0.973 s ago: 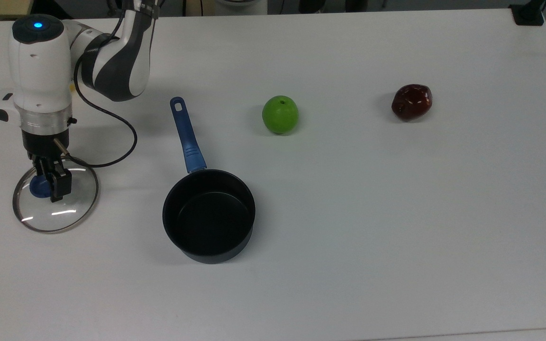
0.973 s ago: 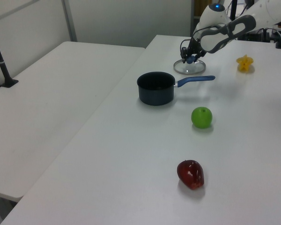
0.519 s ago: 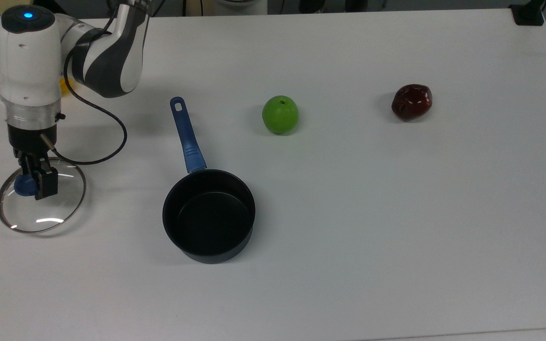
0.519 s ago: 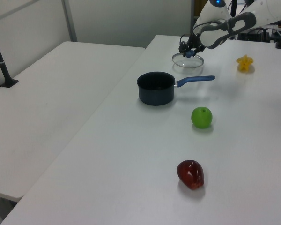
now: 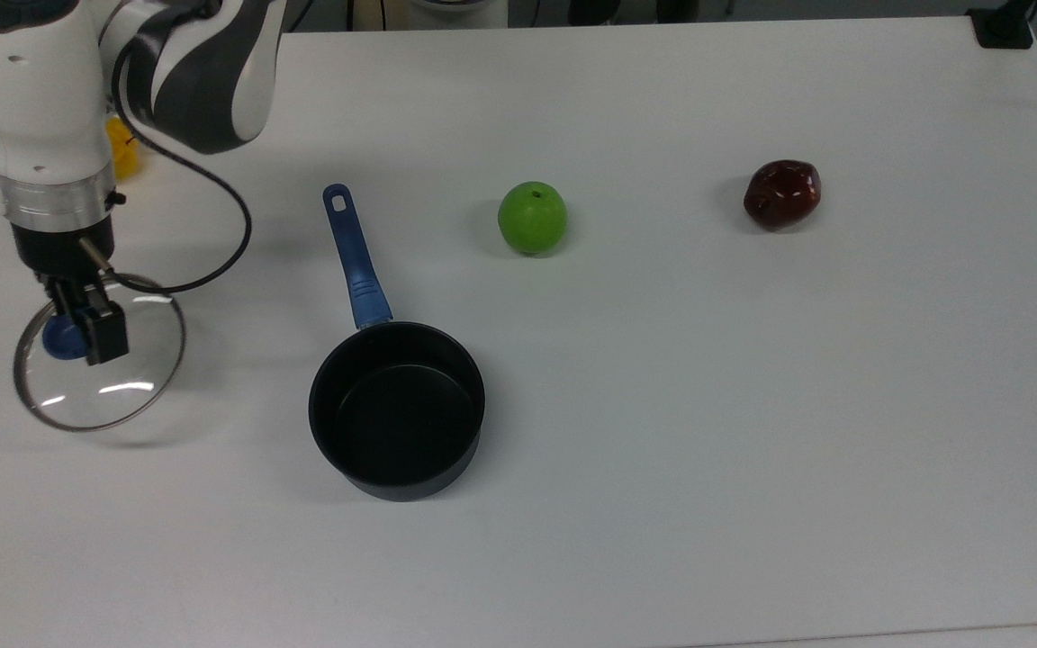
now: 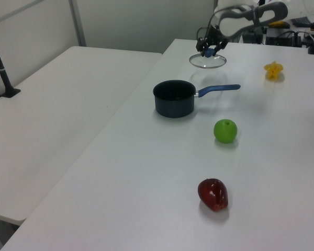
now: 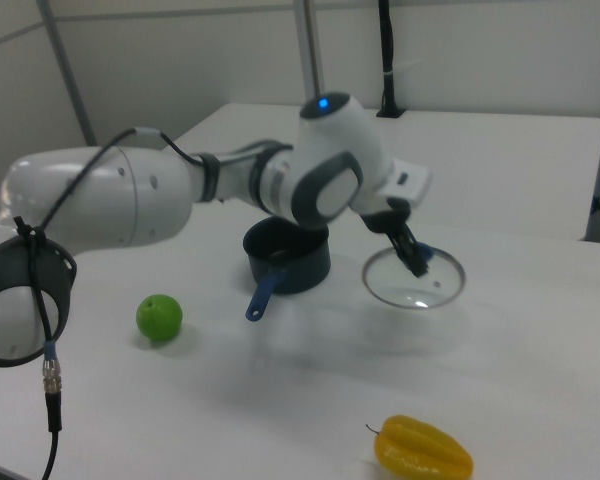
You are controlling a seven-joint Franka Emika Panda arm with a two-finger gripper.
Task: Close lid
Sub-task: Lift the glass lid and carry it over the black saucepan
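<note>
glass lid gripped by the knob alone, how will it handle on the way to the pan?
The lid looks rigid, but glass: probably fragile if bumped. Held by the end effector only at the blue knob, it may tilt or swing. The thin metal rim could slide on the saucepan.

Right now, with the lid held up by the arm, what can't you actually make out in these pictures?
- Blue knob, top view: partly hidden by the gripper clamped on it.
- Yellow fruit, top view: mostly hidden behind the arm; it sits in full sight in the right view.
- Saucepan, right view: its rim is partly covered by the arm's wrist.
- Lid vent hole: too small to find in the left view.
</note>
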